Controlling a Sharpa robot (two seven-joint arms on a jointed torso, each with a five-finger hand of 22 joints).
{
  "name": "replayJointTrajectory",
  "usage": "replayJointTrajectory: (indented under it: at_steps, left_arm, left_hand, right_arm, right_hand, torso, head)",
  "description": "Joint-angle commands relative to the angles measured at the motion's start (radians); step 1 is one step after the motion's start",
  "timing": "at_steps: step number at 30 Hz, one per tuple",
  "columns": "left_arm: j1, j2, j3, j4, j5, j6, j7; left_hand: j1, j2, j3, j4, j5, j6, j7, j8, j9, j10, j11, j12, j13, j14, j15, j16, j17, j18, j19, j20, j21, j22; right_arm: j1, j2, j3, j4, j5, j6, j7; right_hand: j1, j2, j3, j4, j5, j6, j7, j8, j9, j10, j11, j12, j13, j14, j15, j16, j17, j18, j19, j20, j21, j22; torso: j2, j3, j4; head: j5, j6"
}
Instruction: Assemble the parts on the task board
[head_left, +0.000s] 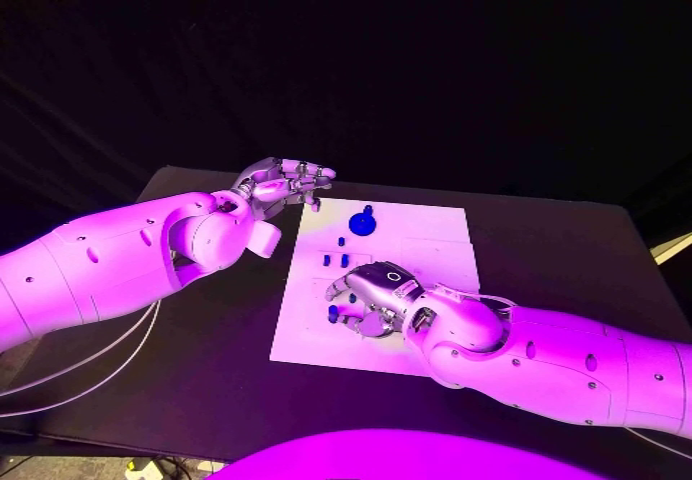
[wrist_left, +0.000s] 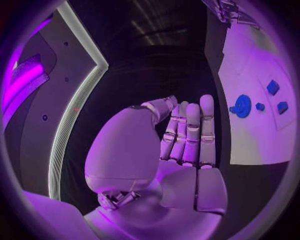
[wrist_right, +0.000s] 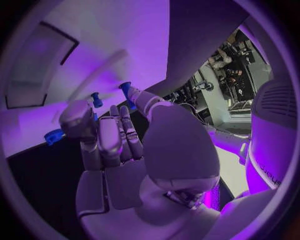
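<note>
Right silver hand (head_left: 372, 300) is working on the white flat task board (head_left: 433, 235).
It is letting go of a small blue part (wrist_right: 127, 90); left silver hand (head_left: 283, 183), beyond it, is hovering released.

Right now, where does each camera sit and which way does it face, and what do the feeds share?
Head view: on the robot's head, looking down at the black table and the white task board; both arms enter, left hand beyond the board's far left corner, right hand over the board's near part.
Left wrist view: behind the left hand, facing past its fingers to the board.
Right wrist view: behind the right hand, facing the board.
Shared: the round blue part shows in head and left wrist views.
</note>
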Motion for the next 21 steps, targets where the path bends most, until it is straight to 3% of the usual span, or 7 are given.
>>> replayJointTrajectory:
  at_steps: [1, 3, 4, 10, 14, 17, 21]
  left_arm:
    - [0.001, -0.001, 0.000, 0.001, 0.001, 0.002, 0.001]
    - [0.001, -0.002, 0.000, 0.000, 0.001, 0.002, 0.001]
    - [0.001, -0.002, 0.000, 0.000, 0.001, 0.002, 0.001]
    - [0.001, -0.004, 0.000, 0.000, 0.001, 0.002, 0.001]
    - [0.001, -0.008, -0.002, 0.004, 0.002, -0.001, 0.000]
    - [0.001, -0.012, -0.003, 0.014, 0.003, -0.003, 0.001]
    - [0.000, -0.016, -0.008, 0.026, 0.004, -0.004, 0.002]
  left_hand:
    - [-0.024, 0.004, 0.003, -0.001, -0.001, -0.007, 0.000, 0.017, 0.015, 0.003, -0.006, 0.009, 0.018, 0.012, -0.005, -0.019, 0.015, -0.030, 0.011, 0.000, -0.017, -0.009]
    - [-0.024, 0.004, 0.003, -0.001, -0.001, -0.007, 0.000, 0.017, 0.015, 0.003, -0.006, 0.009, 0.018, 0.012, -0.005, -0.019, 0.015, -0.030, 0.011, 0.000, -0.017, -0.009]
    - [-0.024, 0.004, 0.003, -0.001, -0.001, -0.007, 0.000, 0.017, 0.015, 0.003, -0.006, 0.009, 0.018, 0.012, -0.005, -0.019, 0.015, -0.030, 0.011, 0.000, -0.017, -0.009]
    - [-0.024, 0.004, 0.003, -0.002, -0.001, -0.008, 0.000, 0.018, 0.016, 0.004, -0.006, 0.010, 0.019, 0.012, -0.005, -0.019, 0.016, -0.030, 0.012, 0.000, -0.017, -0.010]
    - [-0.024, 0.004, 0.003, -0.002, -0.001, -0.008, 0.000, 0.018, 0.016, 0.004, -0.006, 0.010, 0.019, 0.012, -0.005, -0.019, 0.016, -0.030, 0.012, 0.000, -0.017, -0.010]
    - [-0.024, 0.004, 0.003, -0.002, -0.001, -0.008, 0.000, 0.018, 0.016, 0.004, -0.006, 0.010, 0.019, 0.012, -0.005, -0.019, 0.016, -0.030, 0.012, 0.000, -0.017, -0.010]
    - [-0.024, 0.003, 0.003, -0.002, -0.001, -0.009, 0.000, 0.018, 0.017, 0.004, -0.006, 0.010, 0.019, 0.012, -0.005, -0.020, 0.017, -0.030, 0.012, 0.000, -0.017, -0.010]
  right_arm:
    - [-0.001, -0.011, 0.000, 0.015, 0.001, -0.018, 0.008]
    - [0.000, -0.025, 0.000, 0.029, 0.001, -0.026, 0.011]
    - [0.001, -0.031, 0.001, 0.036, 0.002, -0.028, 0.012]
    - [0.025, -0.107, 0.006, 0.100, 0.022, -0.055, 0.010]
    - [0.063, -0.192, 0.012, 0.138, 0.150, -0.106, 0.010]
    - [0.094, -0.259, 0.014, 0.151, 0.318, -0.124, 0.006]
    - [0.126, -0.362, 0.014, 0.165, 0.500, -0.101, -0.031]
  right_hand:
    - [0.101, -0.008, -0.162, 0.085, 0.023, -0.037, -0.017, -0.025, -0.018, -0.076, 0.006, 0.024, -0.006, -0.018, 0.009, -0.010, -0.014, 0.021, -0.010, 0.011, -0.040, -0.019]
    - [0.168, -0.032, -0.225, 0.184, 0.026, -0.054, -0.021, -0.027, -0.027, -0.109, 0.011, 0.035, -0.007, -0.025, 0.014, -0.013, -0.027, 0.025, -0.013, 0.013, -0.069, -0.035]
    - [0.185, -0.047, -0.257, 0.208, 0.027, -0.070, -0.032, -0.031, -0.032, -0.122, 0.014, 0.035, -0.007, -0.026, 0.016, -0.013, -0.029, 0.026, -0.014, 0.014, -0.078, -0.040]
    - [0.189, -0.055, -0.294, 0.210, 0.029, -0.088, -0.037, -0.029, -0.039, -0.126, 0.014, 0.049, -0.005, -0.026, 0.017, -0.009, -0.028, 0.026, -0.011, 0.016, -0.079, -0.044]
    - [0.180, -0.002, -0.203, 0.200, 0.011, -0.029, 0.029, 0.004, -0.036, 0.047, -0.027, 0.143, 0.012, 0.011, -0.013, 0.033, 0.033, 0.017, 0.019, -0.011, 0.004, -0.013]
    - [0.082, 0.002, -0.176, 0.204, 0.008, 0.021, 0.027, 0.035, -0.035, 0.219, -0.043, 0.216, 0.035, 0.034, -0.023, 0.062, 0.085, 0.002, 0.038, -0.023, 0.089, 0.024]
    - [0.024, -0.018, -0.225, 0.199, 0.003, 0.062, -0.007, 0.093, -0.021, 0.352, -0.085, 0.378, 0.155, 0.056, -0.062, 0.113, 0.172, -0.025, 0.072, -0.050, 0.269, 0.107]
  torso:
    - [0.000, 0.0009, 0.0002]
    - [0.000, 0.0005, -0.0006]
    - [0.000, 0.0005, -0.0007]
    - [-0.001, 0.0002, -0.0018]
    - [-0.003, 0.0001, -0.0051]
    - [-0.005, -0.0011, -0.0096]
    - [-0.011, -0.0018, -0.0169]
  head:
    - [-0.003, 0.003]
    - [-0.005, 0.005]
    - [-0.005, 0.006]
    - [-0.019, 0.014]
    - [-0.040, 0.024]
    - [-0.061, 0.036]
    - [-0.084, 0.039]
